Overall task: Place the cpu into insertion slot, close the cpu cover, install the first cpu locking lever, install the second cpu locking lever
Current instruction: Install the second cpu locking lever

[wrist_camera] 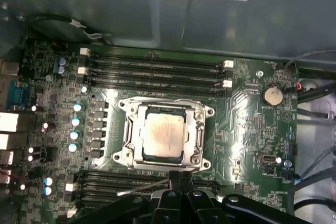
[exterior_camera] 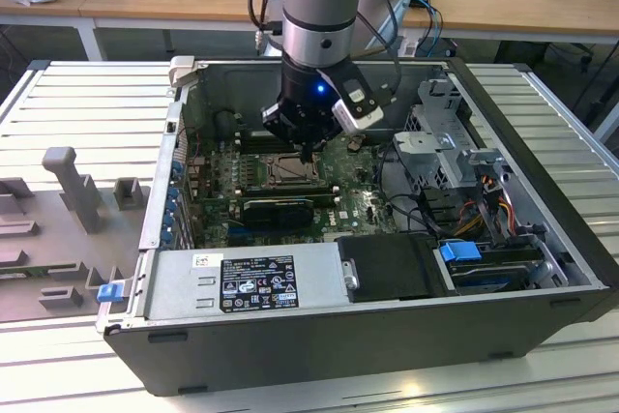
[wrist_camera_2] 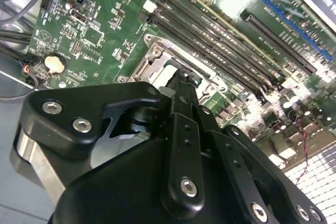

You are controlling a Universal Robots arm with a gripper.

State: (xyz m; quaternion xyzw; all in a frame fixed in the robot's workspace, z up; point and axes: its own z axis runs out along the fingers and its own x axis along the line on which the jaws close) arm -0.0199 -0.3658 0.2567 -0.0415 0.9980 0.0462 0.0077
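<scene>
A: Gripper (wrist_camera: 178,179) hangs low over the green board (wrist_camera: 247,108), fingers drawn narrow, tips together at the socket's near edge, nothing visibly held. A thin lever wire (wrist_camera: 144,187) lies just beside the tips; contact possible, the view is too oblique to confirm.

B: And the cpu (wrist_camera: 164,134)?

A: Seated in the insertion slot (wrist_camera: 195,153), pale silver-grey top, flat and square. The cpu cover (wrist_camera: 137,134) appears down around it, dull metal frame with a square window.

B: Handling?

A: Judged: chip light, rigid, fragile underneath; take by the edges only. Cover thin, stiff, hinged. Lever springy and slippery; press near its free end.
</scene>
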